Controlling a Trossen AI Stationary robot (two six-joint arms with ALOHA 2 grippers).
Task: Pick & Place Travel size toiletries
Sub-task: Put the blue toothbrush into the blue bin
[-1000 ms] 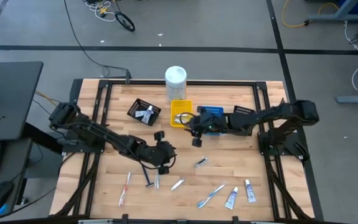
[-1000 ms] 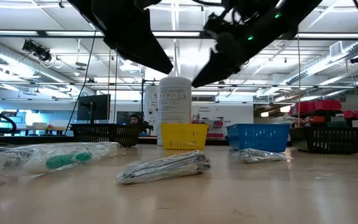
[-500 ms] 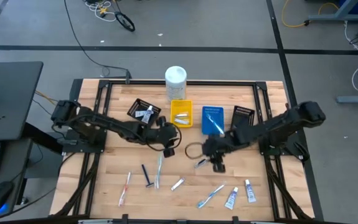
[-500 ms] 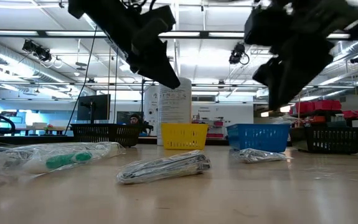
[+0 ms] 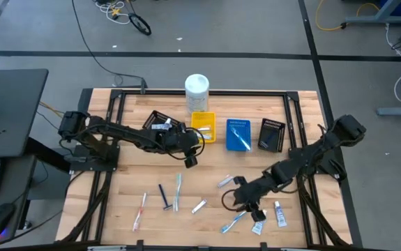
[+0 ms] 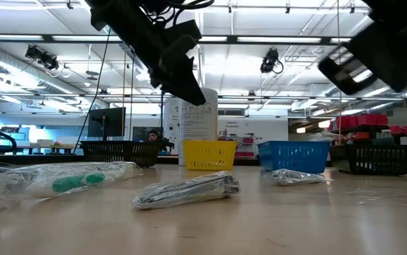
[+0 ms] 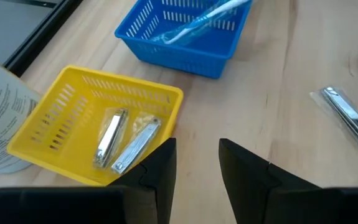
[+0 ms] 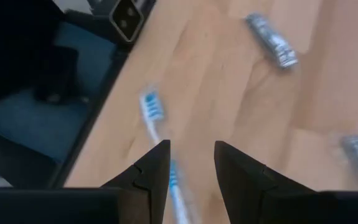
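Toiletries lie scattered along the near edge of the table (image 5: 134, 139): two white tubes (image 5: 259, 223) at the near right, a blue toothbrush (image 5: 235, 221) beside them, sachets (image 5: 199, 206) and more brushes toward the left. Right gripper (image 5: 245, 202) has swung down from the trays to this near row and now hovers over that blue toothbrush, fingers (image 8: 147, 171) apart with nothing between them — its wrist view looks straight down at the brush head. Looks like the next pick is lining up! Farther back, the left gripper (image 5: 186, 150) has moved up from the near side and hangs just short of the yellow tray (image 5: 202, 118), jaws apart and empty; two silvery items already lie inside. Beyond, the blue tray (image 5: 238, 135) holds a toothbrush. Sorting is under way, most pieces remain.
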